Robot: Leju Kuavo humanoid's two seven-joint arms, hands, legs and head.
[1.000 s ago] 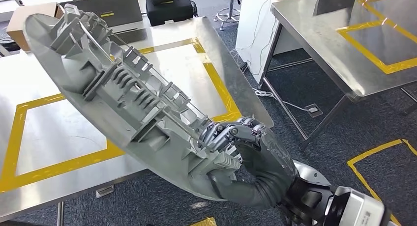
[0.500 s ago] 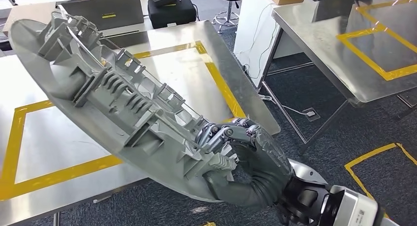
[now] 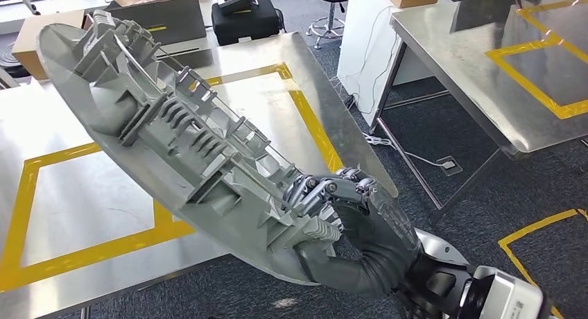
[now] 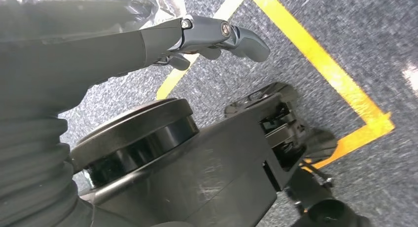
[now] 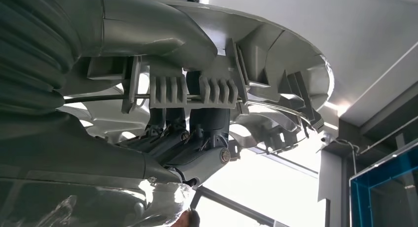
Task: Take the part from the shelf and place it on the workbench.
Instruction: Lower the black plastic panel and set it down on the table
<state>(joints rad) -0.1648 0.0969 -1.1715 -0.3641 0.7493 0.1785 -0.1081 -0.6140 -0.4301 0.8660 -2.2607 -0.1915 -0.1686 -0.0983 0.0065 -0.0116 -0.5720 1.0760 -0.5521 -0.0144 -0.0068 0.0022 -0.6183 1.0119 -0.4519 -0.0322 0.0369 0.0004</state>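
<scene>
- The right robot hand [image 3: 347, 211] grips the part [image 3: 180, 139], a long grey moulded panel with ribs and clips on its upturned face. The fingers [image 3: 315, 191] wrap over one ribbed end and the thumb sits beneath it.
- In the right wrist view the same fingers [image 5: 197, 138] curl around the part's [image 5: 276, 54] thin rod and comb-like clips, so the hold looks firm rather than a light pinch.
- The left robot hand [image 4: 217, 32] hangs low over carpet marked with yellow tape. Its fingers are extended and hold nothing.
- The part is carried in the air above the tabletop [image 3: 76, 187], tilted, with its far end raised over the tabletop's back edge and its gripped end past the near edge, over the floor.
- Against the two earlier pictures the whole scene has slid sideways and back. This reads as the camera and body swaying, not the tabletop moving. The part keeps nearly the same pose in the hand, with no slipping visible.
- Most of the part overhangs the yellow tape rectangle [image 3: 305, 118] on the tabletop, which looks like the target zone.
- In my judgement the fetch is done and the placing is not. The part needs levelling and lowering inside that rectangle before release.
</scene>
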